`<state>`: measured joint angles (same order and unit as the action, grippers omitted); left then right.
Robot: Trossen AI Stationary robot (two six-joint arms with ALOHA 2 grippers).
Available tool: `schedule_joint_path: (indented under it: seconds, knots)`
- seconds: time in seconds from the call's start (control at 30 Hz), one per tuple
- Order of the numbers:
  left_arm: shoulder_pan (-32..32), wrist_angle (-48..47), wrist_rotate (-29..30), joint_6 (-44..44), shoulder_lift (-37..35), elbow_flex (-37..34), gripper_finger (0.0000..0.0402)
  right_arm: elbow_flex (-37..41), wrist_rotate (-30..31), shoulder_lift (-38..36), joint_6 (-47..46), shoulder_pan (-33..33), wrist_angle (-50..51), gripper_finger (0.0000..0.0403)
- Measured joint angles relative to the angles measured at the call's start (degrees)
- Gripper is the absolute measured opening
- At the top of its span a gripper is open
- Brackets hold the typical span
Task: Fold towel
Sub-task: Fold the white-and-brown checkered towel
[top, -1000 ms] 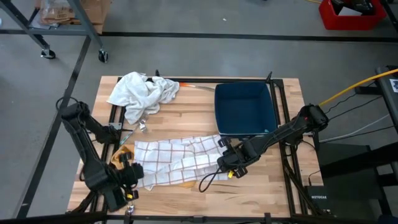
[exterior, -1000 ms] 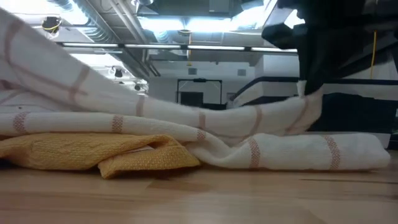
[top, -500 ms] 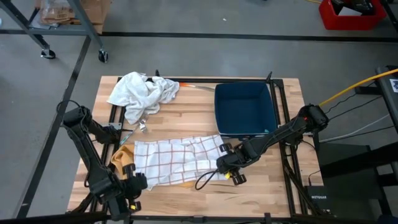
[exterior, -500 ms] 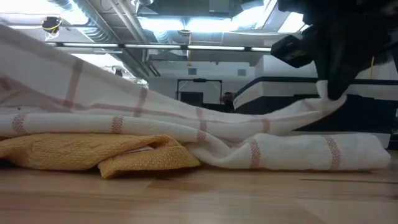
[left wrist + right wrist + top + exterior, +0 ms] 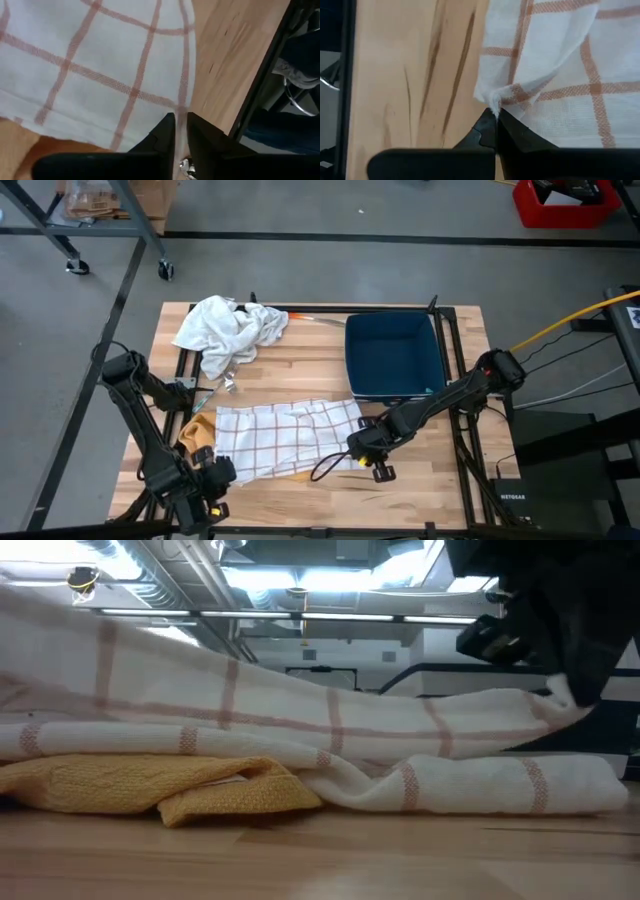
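Observation:
A white towel with red checks (image 5: 285, 435) lies across the near middle of the table, its lower layer on the wood and partly on a yellow cloth (image 5: 196, 430). My left gripper (image 5: 216, 475) is at the towel's near left corner and starting to open on it. My right gripper (image 5: 360, 450) is at the towel's right end, shut on a corner. In the low view the upper layer (image 5: 300, 700) spans raised between the two holds, above the lower layer (image 5: 470, 785) and the yellow cloth (image 5: 150, 785). My left gripper is starting to let go of the towel's hemmed edge (image 5: 182, 111) near its corner from between the two fingers, coming steeply from above. The cloth runs up from the table to the hold, lifted. My right gripper pinches a bunched corner tip (image 5: 494, 101) of the towel between its fingertips, pointing steeply down. The corner (image 5: 560, 700) is held a little above the lower layer, the cloth nearly taut toward the left hold.
A dark blue bin (image 5: 393, 358) stands at the far right, just behind my right arm. A crumpled white cloth (image 5: 228, 328) lies at the far left. Bare wood shows along the near edge and between the cloths.
My left gripper has gone toward the near edge and sunk a little, its wrist turning. My right gripper has rolled, dropped slightly and drawn the held corner toward the near edge. The towel's upper layer has gone from twisted and sagging to spread flatter and tauter.

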<state>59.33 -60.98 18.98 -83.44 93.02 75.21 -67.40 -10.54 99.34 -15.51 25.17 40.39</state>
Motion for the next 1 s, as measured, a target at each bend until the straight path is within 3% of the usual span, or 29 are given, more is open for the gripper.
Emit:
schedule_joint_path:
  seconds: [0.33, 0.63, 1.0]
  knots:
    - [0.0, -0.1, -0.9, -6.2, 0.6, -3.7, 0.0098, 0.0, -1.1, 4.9, -4.1, 0.0, -0.1, 0.0005]
    - [-0.1, 0.7, 0.4, -4.6, 0.6, -3.7, 0.0084, -1.5, -0.4, 4.9, -3.6, 0.0, 0.0, 0.0005]
    - [-0.4, 0.6, 0.9, -3.5, 0.6, -3.7, 0.0087, -9.8, 3.5, 4.8, -2.6, 0.0, 11.9, 0.0005]
